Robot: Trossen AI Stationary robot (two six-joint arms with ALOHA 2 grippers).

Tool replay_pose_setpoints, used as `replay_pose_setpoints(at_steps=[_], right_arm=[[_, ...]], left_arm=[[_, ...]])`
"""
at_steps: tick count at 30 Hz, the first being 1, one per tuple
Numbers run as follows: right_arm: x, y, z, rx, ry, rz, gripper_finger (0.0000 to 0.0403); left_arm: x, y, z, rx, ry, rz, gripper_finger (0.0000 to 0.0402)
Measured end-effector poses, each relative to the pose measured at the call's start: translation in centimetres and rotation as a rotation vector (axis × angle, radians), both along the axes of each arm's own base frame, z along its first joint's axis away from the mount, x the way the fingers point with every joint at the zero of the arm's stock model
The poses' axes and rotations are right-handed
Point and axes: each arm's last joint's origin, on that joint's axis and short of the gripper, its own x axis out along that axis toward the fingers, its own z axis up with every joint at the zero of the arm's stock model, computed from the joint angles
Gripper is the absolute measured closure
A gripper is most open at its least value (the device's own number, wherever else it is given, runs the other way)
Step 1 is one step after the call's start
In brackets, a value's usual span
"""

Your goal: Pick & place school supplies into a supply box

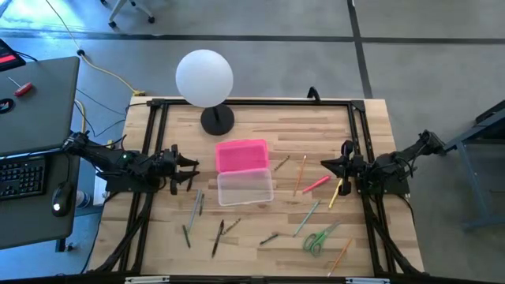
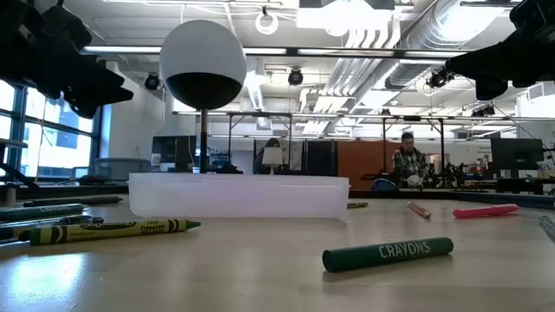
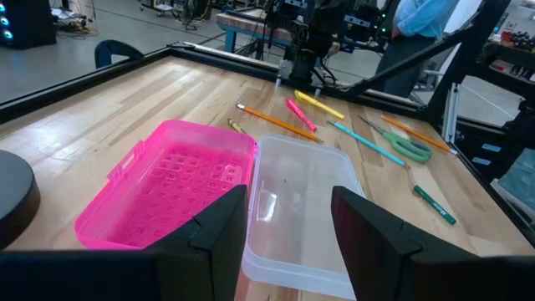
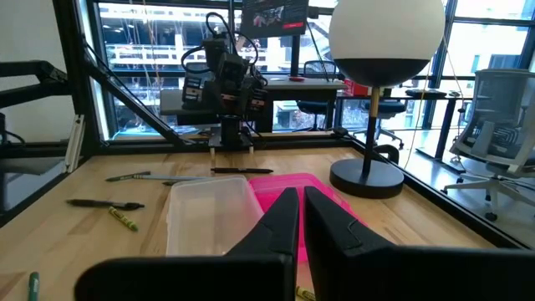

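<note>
The supply box stands open at the table's middle: its clear tray (image 1: 245, 188) rests on its bottom, and the pink lid (image 1: 241, 155) lies flat beside it on the far side. School supplies lie scattered on the wood: crayons and pens (image 1: 196, 203) at the near left, green-handled scissors (image 1: 318, 238), a pink marker (image 1: 316, 184), a yellow one (image 1: 335, 193) and an orange pencil (image 1: 300, 175) at the right. My left gripper (image 1: 189, 170) hovers open left of the box, its fingers (image 3: 226, 219) aimed at it. My right gripper (image 1: 327, 164) hovers shut at the right, holding nothing.
A white globe lamp on a black base (image 1: 207, 83) stands behind the box at the far edge. Black frame rails (image 1: 252, 102) border the table. A green crayon (image 2: 388, 252) lies close to the near edge. A person (image 2: 406, 160) sits in the room beyond.
</note>
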Motion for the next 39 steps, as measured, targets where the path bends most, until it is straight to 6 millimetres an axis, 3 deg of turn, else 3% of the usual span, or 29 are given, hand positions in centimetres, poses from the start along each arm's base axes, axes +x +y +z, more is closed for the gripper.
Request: replay_pose_setpoints(at_steps=[26, 31, 37, 39], right_arm=[[0.00, 0.00, 0.00, 0.000, 0.000, 0.000, 0.0402], [-0.02, -0.12, 0.03, -0.125, 0.021, -0.047, 0.0402], [-0.06, -0.17, 0.40, -0.114, -0.012, -0.064, 0.0402], [-0.07, -0.23, 0.38, -0.018, -0.027, -0.080, 0.0402]], left_arm=[[0.00, 0.00, 0.00, 0.000, 0.000, 0.000, 0.0195], [0.00, 0.00, 0.00, 0.000, 0.000, 0.000, 0.0195], [-0.01, 0.00, -0.02, 0.001, 0.003, 0.000, 0.0195], [-0.01, 0.01, -0.03, 0.002, 0.005, 0.000, 0.0195]])
